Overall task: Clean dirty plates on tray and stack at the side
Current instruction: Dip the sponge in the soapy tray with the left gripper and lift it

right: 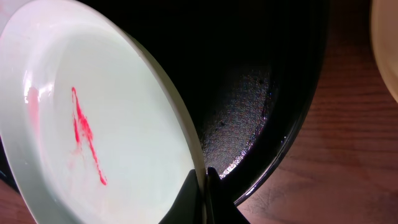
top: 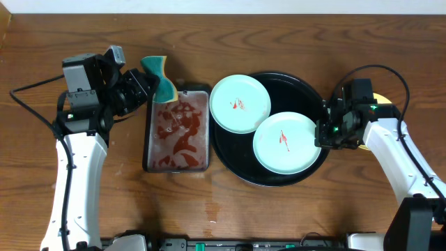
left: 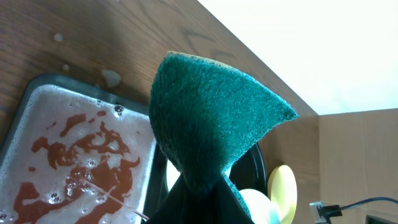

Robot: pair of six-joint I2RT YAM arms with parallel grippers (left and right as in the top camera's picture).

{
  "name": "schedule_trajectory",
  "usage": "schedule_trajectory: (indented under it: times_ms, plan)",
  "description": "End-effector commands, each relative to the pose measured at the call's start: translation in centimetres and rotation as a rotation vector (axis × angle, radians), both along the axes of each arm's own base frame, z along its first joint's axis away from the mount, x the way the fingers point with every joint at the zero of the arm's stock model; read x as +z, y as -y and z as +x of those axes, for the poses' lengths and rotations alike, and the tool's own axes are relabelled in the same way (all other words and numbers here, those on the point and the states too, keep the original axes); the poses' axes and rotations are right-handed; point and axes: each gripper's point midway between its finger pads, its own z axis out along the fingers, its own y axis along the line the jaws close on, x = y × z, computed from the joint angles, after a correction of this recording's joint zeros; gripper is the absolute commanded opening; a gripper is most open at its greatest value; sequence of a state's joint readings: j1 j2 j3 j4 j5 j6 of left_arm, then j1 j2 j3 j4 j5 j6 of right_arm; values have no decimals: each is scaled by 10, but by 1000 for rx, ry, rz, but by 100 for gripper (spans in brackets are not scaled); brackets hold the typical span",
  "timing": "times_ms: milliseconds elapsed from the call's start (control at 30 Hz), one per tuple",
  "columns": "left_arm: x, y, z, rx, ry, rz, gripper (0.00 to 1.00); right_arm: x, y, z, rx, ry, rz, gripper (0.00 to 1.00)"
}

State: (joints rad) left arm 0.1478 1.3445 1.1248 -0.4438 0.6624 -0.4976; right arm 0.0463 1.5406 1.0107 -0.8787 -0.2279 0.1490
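Observation:
The black tray (top: 296, 90) holds two pale mint plates, each with a red smear. One plate (top: 240, 104) lies over the tray's upper-left rim. My right gripper (top: 322, 132) is shut on the right edge of the other plate (top: 287, 143). In the right wrist view the gripper (right: 204, 180) pinches this plate's (right: 93, 137) rim, tilted above the tray (right: 292, 118). A yellow plate (top: 382, 97) shows partly behind the right arm. My left gripper (top: 148, 87) is shut on a green sponge (top: 160, 78), held above the pan's far end.
A rectangular metal pan (top: 177, 169) with red sauce and foamy water sits left of the tray; its rim (left: 62, 82) shows in the left wrist view. Brown wood tabletop (top: 348, 209) surrounds everything. Cables trail from both arms.

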Motion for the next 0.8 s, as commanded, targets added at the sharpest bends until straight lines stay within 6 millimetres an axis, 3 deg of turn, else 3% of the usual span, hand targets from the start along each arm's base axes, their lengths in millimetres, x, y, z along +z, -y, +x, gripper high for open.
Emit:
schedule_trajectory:
  times_ms: [0,333,467,600,767]
  plan:
    - [11,3,-2,-16,33,-15,7,1,-4,1,-1,-3,10,1]
    - [12,3,-1,-17,36,-14,7,1,-4,0,-2,-6,10,1]
    - [9,12,-2,-87,71,51,7,0,-4,-2,-1,-14,9,1]
    - [-24,18,-6,-102,0,196,7,0,-4,-1,-1,-13,9,1]
    - [-86,24,-15,-129,-176,448,7,-5,-3,-5,3,-30,7,1]
